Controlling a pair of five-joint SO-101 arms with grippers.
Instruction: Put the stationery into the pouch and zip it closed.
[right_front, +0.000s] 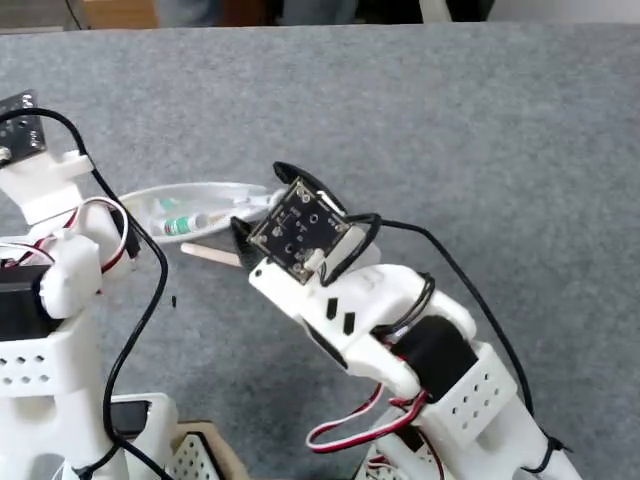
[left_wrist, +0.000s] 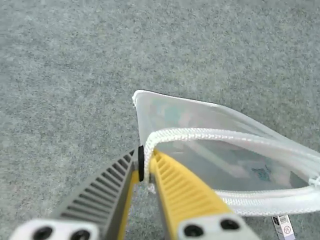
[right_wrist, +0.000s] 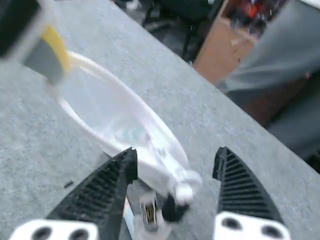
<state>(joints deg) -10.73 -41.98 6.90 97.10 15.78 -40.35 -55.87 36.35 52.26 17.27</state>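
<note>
Now the left gripper (left_wrist: 142, 164) is pinched tight on the pouch (left_wrist: 200, 120) at one end of its zip, mouth gaping. At the pouch's other end, the right gripper (right_wrist: 176, 156) hangs spread wide astride it. A green-labelled tube (right_front: 182, 224) lies inside; a stick (right_front: 212, 255) lies on the table (right_front: 450, 120) just beside the pouch.

An open clear pouch (right_front: 200, 200) lies on the grey table (right_front: 450, 120) with a green-and-white item (right_front: 185, 224) inside. A pale stick (right_front: 210, 255) lies just beside it. The right gripper (right_front: 262, 200) straddles one end of the pouch, its fingers spread apart. The left arm (right_front: 60, 260) covers the other end.
</note>
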